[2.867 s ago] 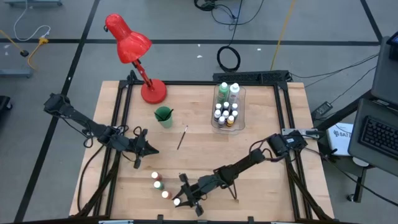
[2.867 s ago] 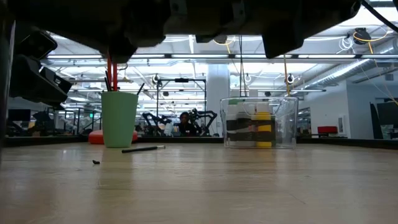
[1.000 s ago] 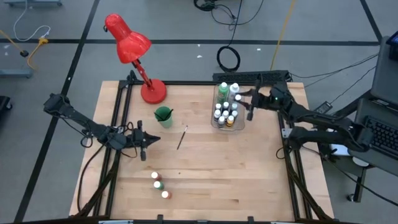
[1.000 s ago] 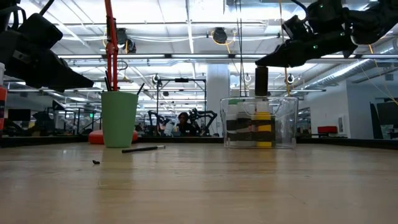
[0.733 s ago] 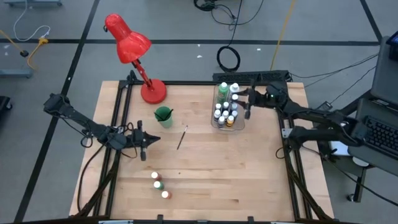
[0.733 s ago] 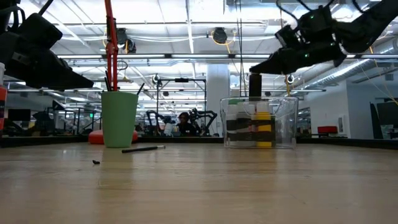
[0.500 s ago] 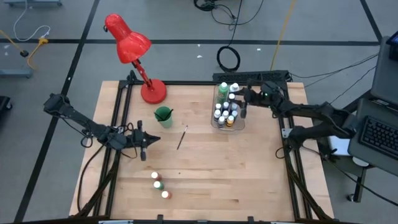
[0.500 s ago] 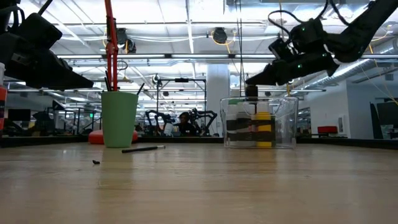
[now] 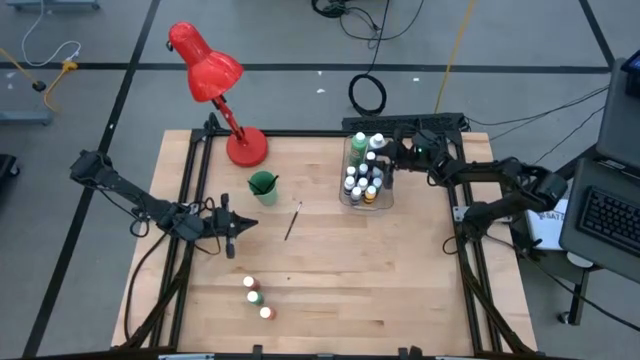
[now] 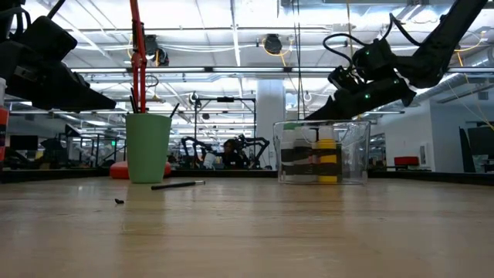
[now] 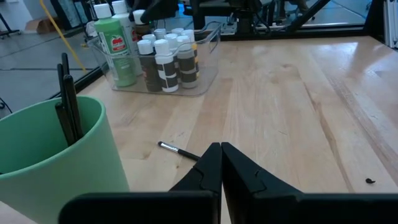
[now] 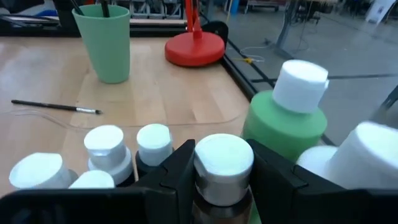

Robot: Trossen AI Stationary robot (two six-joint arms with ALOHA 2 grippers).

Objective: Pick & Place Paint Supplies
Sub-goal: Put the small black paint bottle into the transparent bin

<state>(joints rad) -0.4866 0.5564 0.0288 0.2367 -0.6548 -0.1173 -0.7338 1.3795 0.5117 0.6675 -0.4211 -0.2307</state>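
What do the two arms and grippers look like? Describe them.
Both arms are dark, near black, built from slim jointed segments with black cables running along them. The left gripper ends in two flat, tapering black fingers. The right gripper has matching angular black fingers, and a small green light glows on its wrist.

A light wooden table (image 9: 400, 280) in a black metal frame stands on a grey floor (image 9: 90, 120) crossed by dark tape lines. A red desk lamp (image 9: 205, 62) sits at the table's 11 o'clock corner. Coiled black cable (image 9: 367, 93) lies on the floor at 12 o'clock, and a laptop (image 9: 605, 215) rests on a stand at 3 o'clock. Beyond the table, a wide workshop hall runs under rows of ceiling lights (image 10: 231, 35) and exposed ducts (image 10: 432, 85).
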